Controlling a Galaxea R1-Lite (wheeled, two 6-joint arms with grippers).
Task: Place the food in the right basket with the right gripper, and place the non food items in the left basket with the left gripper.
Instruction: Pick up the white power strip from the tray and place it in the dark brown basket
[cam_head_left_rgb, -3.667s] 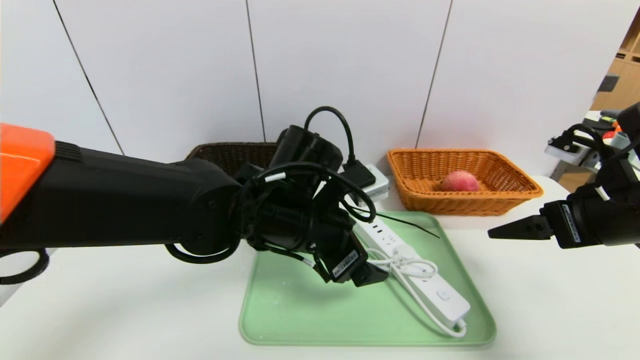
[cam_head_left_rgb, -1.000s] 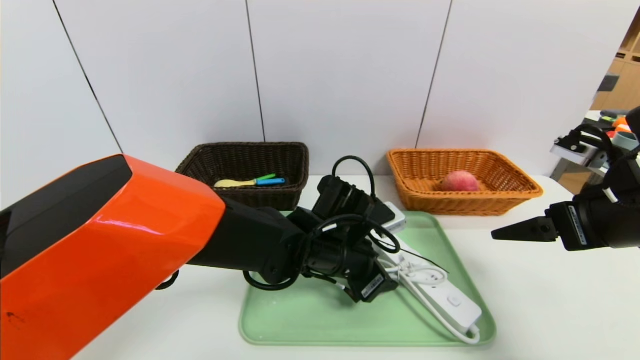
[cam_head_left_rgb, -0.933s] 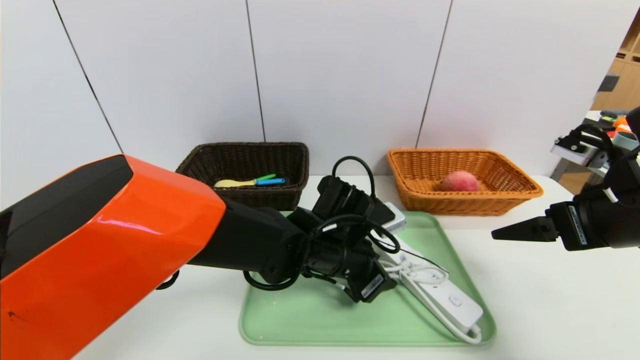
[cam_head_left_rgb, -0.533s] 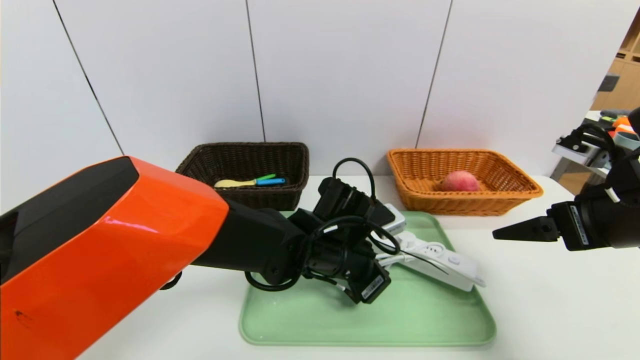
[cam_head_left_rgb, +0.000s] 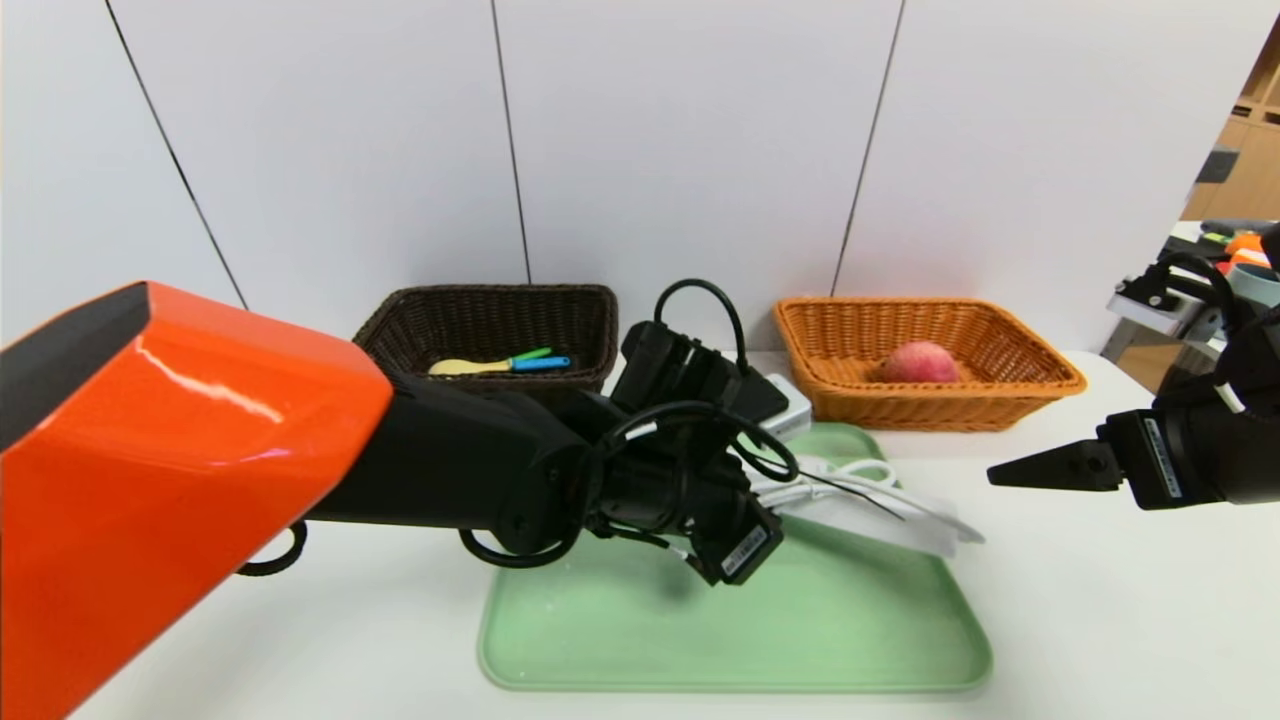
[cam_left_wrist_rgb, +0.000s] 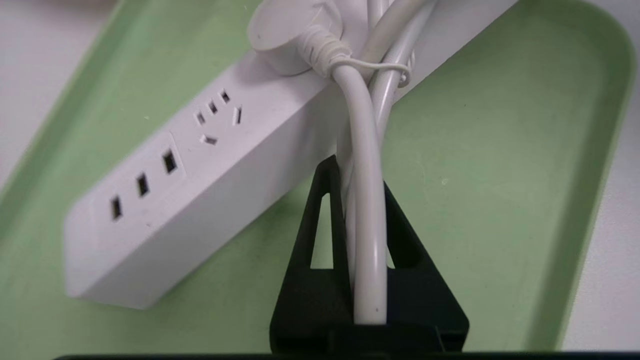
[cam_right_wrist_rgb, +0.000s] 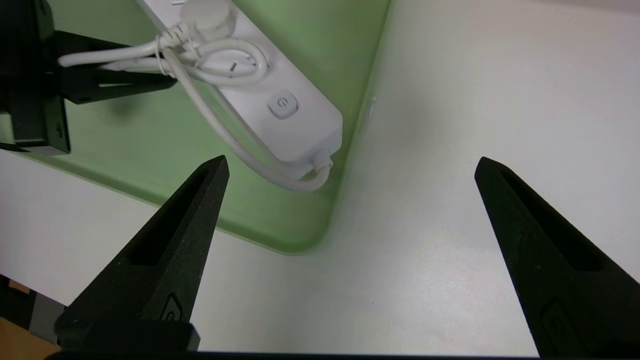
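My left gripper (cam_left_wrist_rgb: 357, 177) is shut on the white cord (cam_left_wrist_rgb: 367, 240) of a white power strip (cam_head_left_rgb: 885, 520). The strip (cam_left_wrist_rgb: 200, 170) hangs tilted just above the green tray (cam_head_left_rgb: 740, 640); its far end reaches over the tray's right rim. In the head view my left arm hides that gripper's fingertips. My right gripper (cam_head_left_rgb: 995, 472) hovers open over the table to the right of the tray, with nothing between its fingers (cam_right_wrist_rgb: 190, 210). The dark left basket (cam_head_left_rgb: 400, 310) holds a yellow, green and blue utensil (cam_head_left_rgb: 500, 364). The orange right basket (cam_head_left_rgb: 1040, 372) holds a pink fruit (cam_head_left_rgb: 918, 362).
My orange and black left arm (cam_head_left_rgb: 200, 480) crosses the front left of the table. A white camera box (cam_head_left_rgb: 790, 410) on the left wrist sits between the two baskets. White wall panels stand close behind the baskets. Shelves with clutter (cam_head_left_rgb: 1225, 250) show at the far right.
The left gripper closed on the cord and rose, lifting the power strip off the tray and swinging its far end up and to the right. The right gripper stayed put.
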